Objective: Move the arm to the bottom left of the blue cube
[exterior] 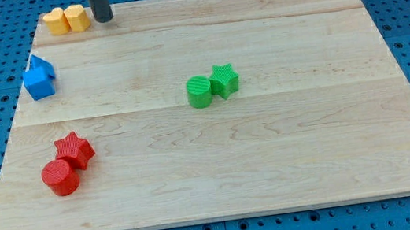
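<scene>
One wide wooden counter (288, 144) fills most of the view, resting on a blue pegboard, and eight small blocks sit on it in four colour-matched pairs, each pair touching or nearly so, as though grouped on purpose. Near the middle lie a green cylinder (200, 92) and a green star (225, 79), side by side. Toward the view's bottom left sit a red star (75, 149) and a red cylinder (60, 178). Along the left edge, in the upper part, the blue cube (39, 83) stands with a second blue block (41, 64) of unclear shape touching it just above. At the top left corner two yellow blocks (67, 19) sit together. The tool is a plain dark rod with nothing to open or close, and it holds nothing; its tip (104, 20) rests on the counter just to the right of the yellow pair. The blue cube lies below and to the left of the tip, a short way off, not touching it. To reach the cube's bottom left, the tip would likely need to travel down and left, skirting the blue pair so as not to nudge it, and the spot sits close to the counter's left edge.
</scene>
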